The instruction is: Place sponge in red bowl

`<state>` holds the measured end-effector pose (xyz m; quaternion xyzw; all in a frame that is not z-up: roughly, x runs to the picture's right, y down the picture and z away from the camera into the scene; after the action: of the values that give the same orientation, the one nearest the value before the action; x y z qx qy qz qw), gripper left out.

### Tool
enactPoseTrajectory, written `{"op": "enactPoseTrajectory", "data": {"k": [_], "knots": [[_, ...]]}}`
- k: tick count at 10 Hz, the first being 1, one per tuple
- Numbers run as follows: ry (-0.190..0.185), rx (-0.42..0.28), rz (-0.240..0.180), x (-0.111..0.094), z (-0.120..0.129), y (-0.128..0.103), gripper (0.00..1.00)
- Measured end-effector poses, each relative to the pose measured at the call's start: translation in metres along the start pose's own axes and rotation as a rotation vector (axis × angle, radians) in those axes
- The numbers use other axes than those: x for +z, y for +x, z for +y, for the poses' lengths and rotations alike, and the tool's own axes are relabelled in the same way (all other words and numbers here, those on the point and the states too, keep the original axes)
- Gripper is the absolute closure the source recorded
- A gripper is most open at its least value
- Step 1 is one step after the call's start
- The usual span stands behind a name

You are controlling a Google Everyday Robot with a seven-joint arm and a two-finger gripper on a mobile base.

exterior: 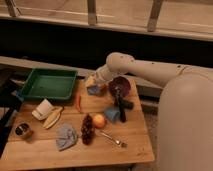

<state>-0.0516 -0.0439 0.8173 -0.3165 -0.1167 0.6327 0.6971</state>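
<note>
Hanging over the table's (136,146) far middle, the gripper (93,84) has its jaws closed on the one sponge (94,91), held at their tips. One dark bowl (120,84) sits just right; one deeper blue block (112,115) and one grey-blue cloth (65,136) lie nearer.

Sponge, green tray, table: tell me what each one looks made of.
The sponge looks like soft foam, pale blue and matte; the shut gripper holds it near the back of the table. The green tray is probably plastic: even colour, raised rim. The table seems wood: tan, matte top.
</note>
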Motion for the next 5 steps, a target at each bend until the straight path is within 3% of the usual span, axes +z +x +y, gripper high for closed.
{"op": "enactPoseTrajectory", "data": {"k": [3, 5], "knots": [[-0.028, 0.051, -0.025, -0.003, -0.026, -0.038, 1.0], [-0.031, 0.061, -0.028, -0.004, -0.032, -0.042, 1.0]]}}
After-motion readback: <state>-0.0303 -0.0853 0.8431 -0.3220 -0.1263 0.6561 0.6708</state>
